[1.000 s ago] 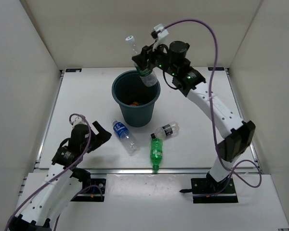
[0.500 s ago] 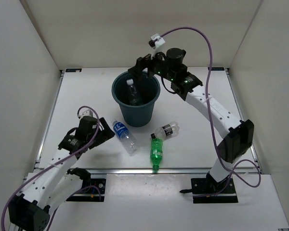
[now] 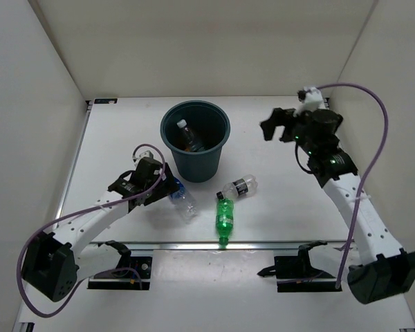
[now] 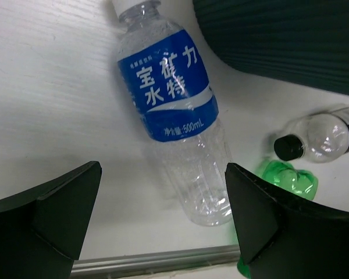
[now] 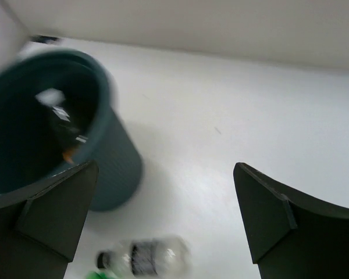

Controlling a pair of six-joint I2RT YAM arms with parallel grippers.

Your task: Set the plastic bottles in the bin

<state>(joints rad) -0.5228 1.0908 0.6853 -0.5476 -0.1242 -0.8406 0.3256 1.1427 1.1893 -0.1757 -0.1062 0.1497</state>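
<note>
1. Left hand (image 4: 163,200) spreads wide over the blue-label bottle (image 4: 171,93) lying on the worktop (image 3: 111,138).
2. Right hand (image 3: 277,126) is wide and empty, right of the bin (image 3: 200,169).
3. One dark-label bottle (image 3: 188,137) is inside the bin; the green bottle (image 3: 224,218) lies near it.

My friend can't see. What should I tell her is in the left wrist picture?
A clear bottle with a blue label lies on the white table, framed by the open left tool. The dark bin is at top right; a black-capped clear bottle and a green bottle lie at right.
</note>
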